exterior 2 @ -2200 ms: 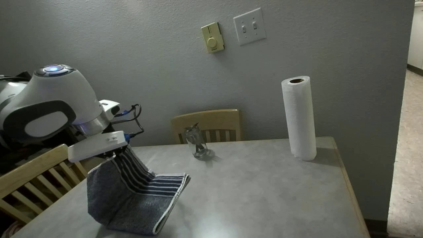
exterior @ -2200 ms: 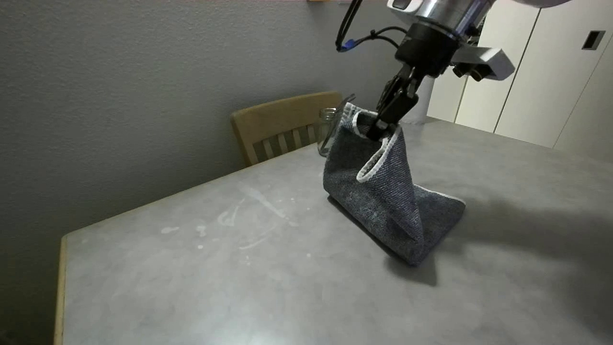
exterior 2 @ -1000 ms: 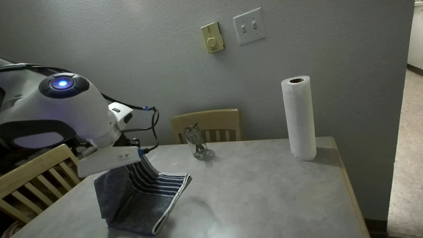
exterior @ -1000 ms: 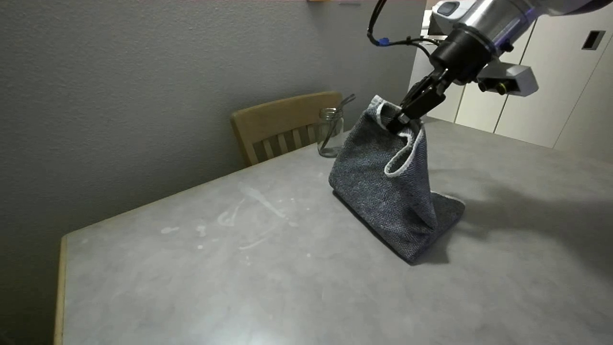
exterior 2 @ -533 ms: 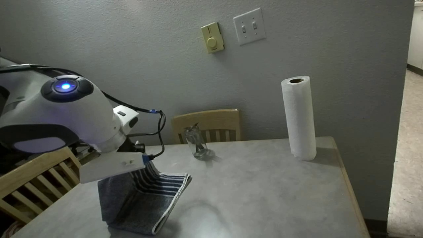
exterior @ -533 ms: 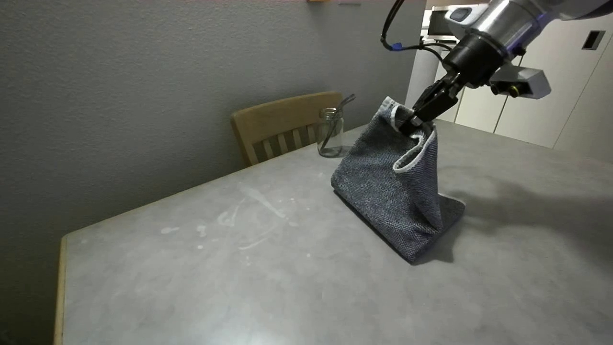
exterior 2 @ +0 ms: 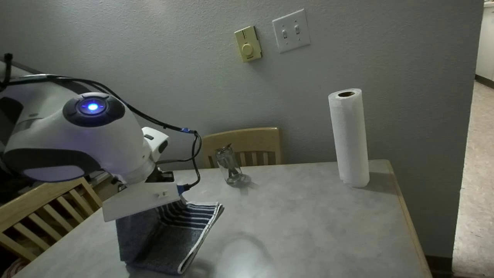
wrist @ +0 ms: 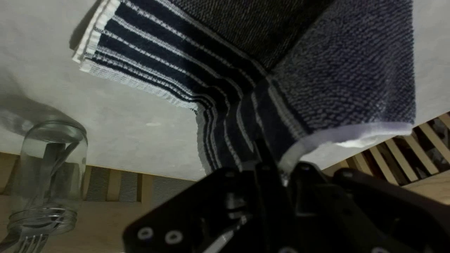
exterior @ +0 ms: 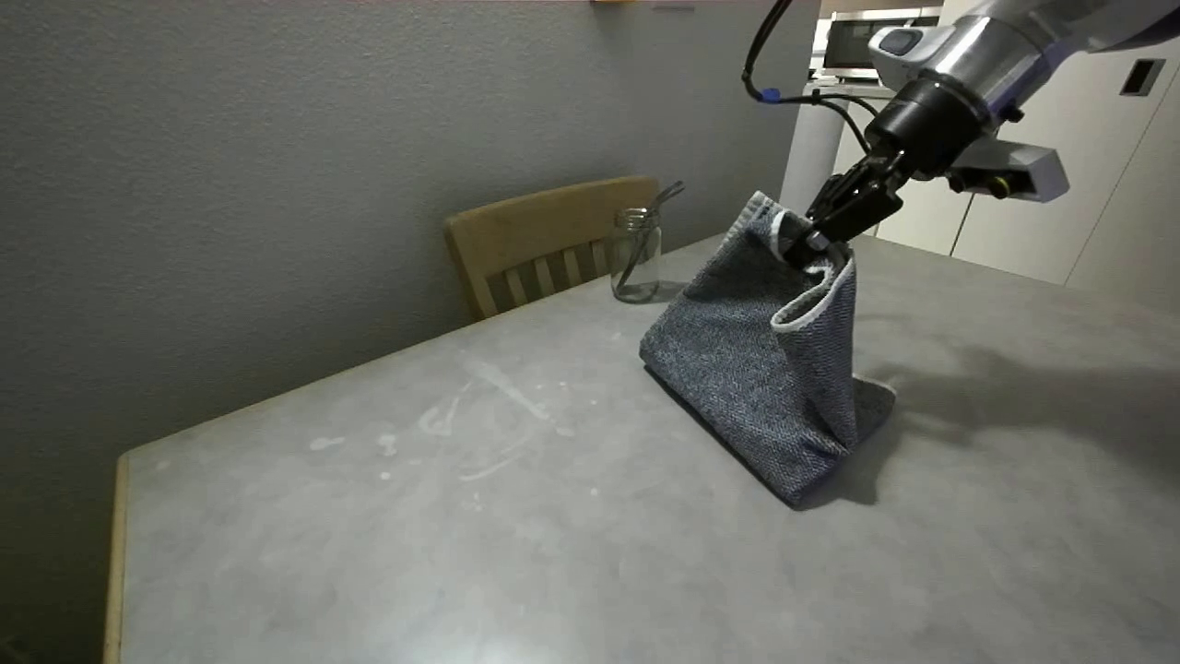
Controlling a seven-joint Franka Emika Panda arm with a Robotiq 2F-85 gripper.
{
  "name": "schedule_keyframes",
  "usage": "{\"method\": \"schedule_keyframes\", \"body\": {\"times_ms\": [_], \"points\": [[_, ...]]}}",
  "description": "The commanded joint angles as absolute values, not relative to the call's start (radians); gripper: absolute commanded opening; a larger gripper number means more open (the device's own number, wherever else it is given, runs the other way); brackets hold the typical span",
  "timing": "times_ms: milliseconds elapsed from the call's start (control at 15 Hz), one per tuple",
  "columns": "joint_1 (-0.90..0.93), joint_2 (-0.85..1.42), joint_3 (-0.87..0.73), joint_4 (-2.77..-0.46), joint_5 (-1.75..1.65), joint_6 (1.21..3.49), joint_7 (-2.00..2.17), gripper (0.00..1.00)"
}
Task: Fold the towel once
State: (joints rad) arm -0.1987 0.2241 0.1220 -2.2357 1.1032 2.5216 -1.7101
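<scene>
A black Robotiq gripper (exterior: 800, 249) on a white Franka Emika Panda arm (exterior 2: 92, 150) clamps a blue-grey terry towel (exterior: 737, 373) near its white hem, fingers closed on gathered cloth, right of center in an exterior view. The raised part slopes up from a crease at the grey table (exterior: 516, 553), while the rest of the towel lies behind it to the right, partly hidden. In an exterior view, the towel sits at lower left, its white-striped end toward the wall (exterior 2: 231, 92), beneath the wrist camera (exterior 2: 141, 200), which hides the gripper's tips. The wrist view shows the stripes running from upper left to the gripper at bottom center, with plain cloth at upper right. At lower left of that frame is a glass jar (wrist: 72, 175) of metal utensils (wrist: 52, 161), a fork (wrist: 34, 232) among them; in both exterior views it stands upright near the table's edge, apart from the towel, in front of a wooden chair (exterior: 535, 226). A white paper towel roll (exterior 2: 349, 139) stands upright at right in an exterior view, with a thermostat (exterior 2: 248, 43) and a double light switch (exterior 2: 291, 31) on the wall at top center.
</scene>
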Motion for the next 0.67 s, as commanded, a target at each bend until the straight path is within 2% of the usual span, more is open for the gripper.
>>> {"method": "schedule_keyframes", "body": {"times_ms": [0, 200, 600], "points": [[-0.17, 0.244, 0.057, -2.204, 1.107, 2.467, -1.784, 0.02], [-0.162, 0.249, 0.025, -2.185, 1.072, 2.424, -1.797, 0.02], [-0.173, 0.305, -0.002, -2.09, 1.025, 2.197, -1.915, 0.02]]}}
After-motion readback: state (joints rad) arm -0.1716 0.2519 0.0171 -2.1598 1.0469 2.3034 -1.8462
